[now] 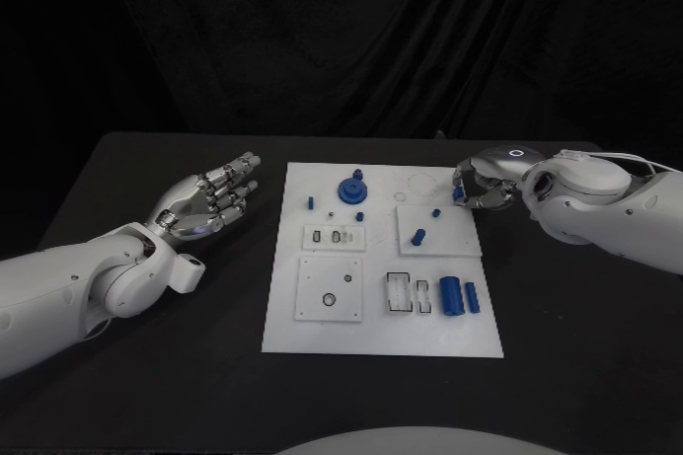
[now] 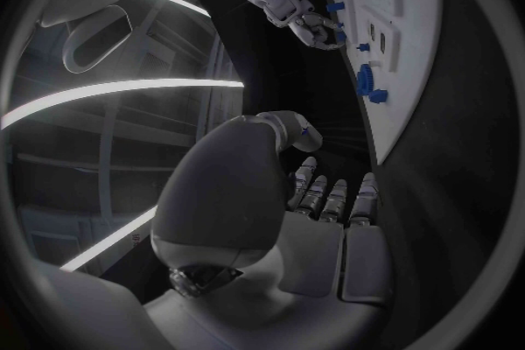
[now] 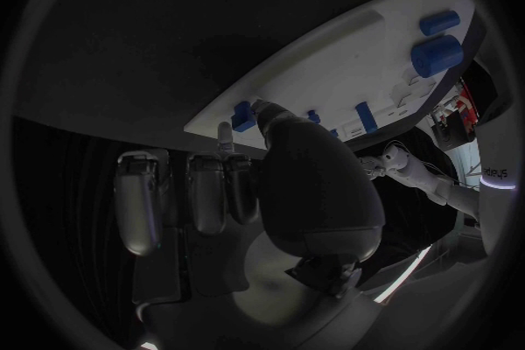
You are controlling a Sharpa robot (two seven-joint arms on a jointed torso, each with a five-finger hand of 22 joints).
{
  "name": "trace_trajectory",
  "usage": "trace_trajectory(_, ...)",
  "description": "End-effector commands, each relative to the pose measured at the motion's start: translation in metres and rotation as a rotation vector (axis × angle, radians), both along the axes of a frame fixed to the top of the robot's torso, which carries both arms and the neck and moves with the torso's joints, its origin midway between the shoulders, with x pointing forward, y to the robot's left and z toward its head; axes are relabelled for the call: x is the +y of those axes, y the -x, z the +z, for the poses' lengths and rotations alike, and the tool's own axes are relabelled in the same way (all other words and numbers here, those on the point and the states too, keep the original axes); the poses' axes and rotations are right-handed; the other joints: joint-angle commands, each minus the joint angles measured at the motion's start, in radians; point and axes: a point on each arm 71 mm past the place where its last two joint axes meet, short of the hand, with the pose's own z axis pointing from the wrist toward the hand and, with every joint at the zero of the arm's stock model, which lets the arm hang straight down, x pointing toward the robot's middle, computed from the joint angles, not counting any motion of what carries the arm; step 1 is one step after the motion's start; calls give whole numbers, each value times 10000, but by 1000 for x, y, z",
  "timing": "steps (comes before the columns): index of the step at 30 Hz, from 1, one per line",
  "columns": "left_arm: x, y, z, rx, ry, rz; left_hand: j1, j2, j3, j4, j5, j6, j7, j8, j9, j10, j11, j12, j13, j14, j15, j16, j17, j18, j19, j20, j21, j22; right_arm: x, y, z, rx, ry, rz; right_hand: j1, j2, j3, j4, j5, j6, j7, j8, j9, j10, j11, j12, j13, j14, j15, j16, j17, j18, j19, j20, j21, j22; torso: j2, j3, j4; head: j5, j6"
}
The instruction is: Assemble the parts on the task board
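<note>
White and matte, the task board (image 1: 382, 337) lies flat in the middle of the black table (image 1: 157, 376) in the head view, a tall rectangle with raised square plates and shallow slots. Small blue parts sit on it: a round gear-like piece with a knob (image 1: 351, 189) near the far edge, a short peg (image 1: 418, 237) on the right-hand square plate, and a thick cylinder (image 1: 450, 296) with a thinner bar (image 1: 471, 297) beside it at the near right. The left hand (image 1: 213, 200), silver and jointed, hovers over the table just left of the board, turned on its side, palm facing the board, fingers straight, holding nothing. The right hand (image 1: 484, 189) sits at the board's far right edge with its fingers curled in; a small blue piece (image 1: 458, 192) shows at the fingertips, but whether it is held cannot be told.

In the left wrist view, the left hand's (image 2: 318, 210) smooth grey palm and segmented fingers reach out empty beside the board's (image 2: 410, 35) white edge, where the blue gear piece (image 2: 368, 83) lies flat.

In the right wrist view, the right hand (image 3: 235, 192) lies close to the board's (image 3: 328, 70) corner, a small blue part (image 3: 241, 115) just past its fingertips; contact is unclear. Two blue cylinders (image 3: 437, 56) lie farther along the board.
</note>
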Motion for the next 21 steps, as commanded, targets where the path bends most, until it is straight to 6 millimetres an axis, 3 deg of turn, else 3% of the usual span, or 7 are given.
trace_trajectory(1, -2, 2, 2, -331, 340, -246, -117, 10, -11, -74, -29, -29, 26, -25, 0, 34, 58, 45, 17, 9, 80, -31, -16, 170, 23, 56, 31, 13, 0, 0, -1, 21, -44, -49, 54, 112, 110, -43, 23, 212, -8, -138, -165, 1042, 85, 26, 2634, 1054, 64, 30, 2634, -78, 1055, 91, 32, 2634, 2, -1, 1, -5, -7)
trace_trajectory(10, -2, 2, 0, -273, 322, -246, -126, 22, -2, -89, -30, -31, 30, -26, 0, 34, 67, 45, 17, 9, 85, -31, -16, 169, 22, 60, 31, 13, 1, -1, -2, -10, -79, -17, 166, 229, 305, -269, 22, 923, -87, -411, -586, 1042, 22, 26, 2634, 1054, 15, 30, 2634, -78, 1055, 53, 32, 2634, 2, 0, 2, -7, 8)
trace_trajectory(21, -1, 3, -1, -225, 309, -242, -126, 22, -2, -89, -30, -31, 30, -26, 0, 34, 67, 45, 17, 9, 85, -31, -16, 169, 22, 60, 31, 13, 3, -1, 0, -268, -227, 122, 228, 368, 458, -565, 11, 1952, -211, -450, -789, 1042, -81, 26, 2634, 1054, -65, 30, 2634, -78, 1055, -21, 32, 2634, 1, 0, 0, -2, -4)
